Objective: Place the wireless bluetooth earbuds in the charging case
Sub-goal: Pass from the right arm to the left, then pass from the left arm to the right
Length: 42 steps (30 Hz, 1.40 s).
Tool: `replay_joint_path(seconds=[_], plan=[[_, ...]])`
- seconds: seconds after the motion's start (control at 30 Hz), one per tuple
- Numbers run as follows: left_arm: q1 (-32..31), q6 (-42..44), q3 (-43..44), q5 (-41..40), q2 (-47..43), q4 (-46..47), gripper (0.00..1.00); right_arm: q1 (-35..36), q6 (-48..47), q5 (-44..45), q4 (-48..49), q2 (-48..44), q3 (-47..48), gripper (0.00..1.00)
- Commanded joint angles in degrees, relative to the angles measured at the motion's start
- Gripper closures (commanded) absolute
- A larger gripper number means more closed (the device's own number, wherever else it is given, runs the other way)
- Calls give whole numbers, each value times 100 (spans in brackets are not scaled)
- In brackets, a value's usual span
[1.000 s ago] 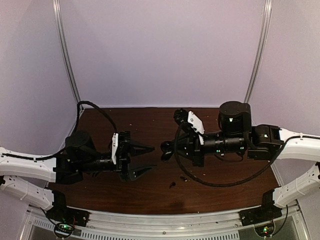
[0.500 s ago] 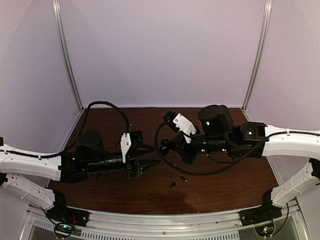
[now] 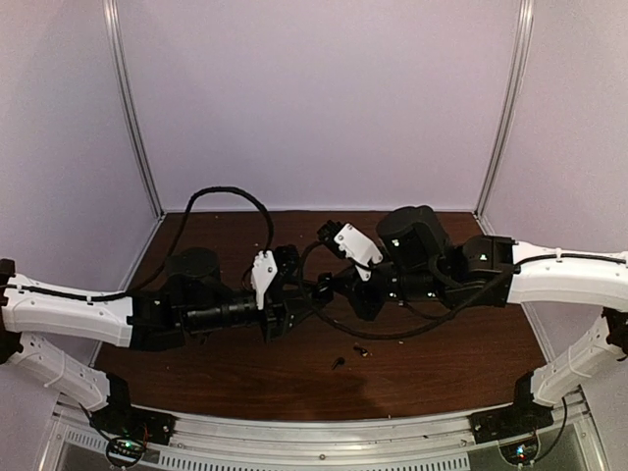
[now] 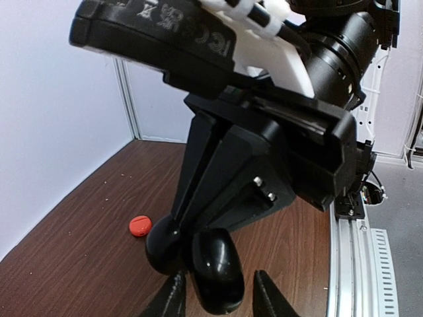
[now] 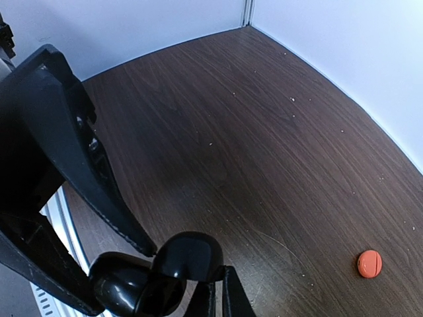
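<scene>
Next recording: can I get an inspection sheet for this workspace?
Surface: dark wood-grain table.
Job's things: black glossy case held above the table; two tiny dark bits near the front edge, perhaps earbuds; red-orange round piece on the table, bud or case unclear.
Clutter: pale specks only.
Grippers: right gripper shut on the case; left gripper open, fingers straddling it.
Cables: black cables loop from both arms.
Surroundings: pale walls, metal posts.
</scene>
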Motion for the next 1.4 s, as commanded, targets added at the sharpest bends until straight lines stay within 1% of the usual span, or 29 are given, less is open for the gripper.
replay_joint_path(seconds=[0.0, 0.07, 0.23, 0.3, 0.37, 0.43, 0.47, 0.5, 0.57, 0.6, 0.63, 0.67, 0.7, 0.77, 0.83, 0.87, 0.97, 1.17, 1.3, 1.37], plan=[[8, -100, 227, -138, 151, 108, 67, 54, 91, 144, -75, 57, 222, 97], [8, -114, 269, -209, 192, 77, 70, 56, 108, 160, -89, 64, 244, 97], [9, -120, 328, -283, 257, 6, 72, 80, 99, 199, -101, 89, 284, 97], [8, -123, 343, -313, 255, -14, 76, 91, 92, 192, -105, 89, 298, 97], [8, -159, 305, -315, 202, 27, 82, 87, 65, 152, -101, 66, 288, 96], [15, -200, 169, -318, 96, 168, 87, 91, 40, 34, -61, -15, 231, 94], [21, -227, 96, -316, 33, 253, 89, 80, 25, -23, -1, -95, 154, 91], [31, -245, 24, -286, -22, 328, 91, 62, 17, -81, 38, -191, 98, 85], [76, -292, -117, -137, -161, 471, 95, -20, -1, -204, 98, -445, -2, 65], [90, -301, -185, -67, -228, 543, 96, -57, -31, -265, 121, -517, -43, 57], [108, -308, -263, 30, -298, 627, 97, -72, -63, -310, 179, -681, -99, 51], [119, -316, -355, 118, -373, 736, 98, -82, -101, -317, 222, -815, -159, 47], [134, -336, -438, 183, -434, 870, 98, -91, -133, -513, 349, -948, -249, 43], [165, -386, -630, 389, -552, 1194, 99, -106, -178, -909, 723, -1258, -484, 39], [184, -411, -867, 729, -673, 1686, 99, -122, -155, -1336, 1259, -1573, -800, 38], [188, -421, -996, 916, -749, 2133, 99, -128, -133, -1576, 1548, -1701, -978, 38], [197, -445, -1338, 1392, -856, 2983, 99, -133, -25, -2256, 2309, -1931, -1324, 40], [197, -526, -1381, 2046, -778, 3673, 99, -129, 60, -3007, 3144, -1787, -1421, 43], [193, -618, -1377, 2268, -655, 4129, 98, -124, 232, -3361, 3688, -1538, -1411, 45], [196, -682, -1394, 2283, -602, 4367, 98, -113, 347, -3400, 3980, -1449, -1461, 46]])
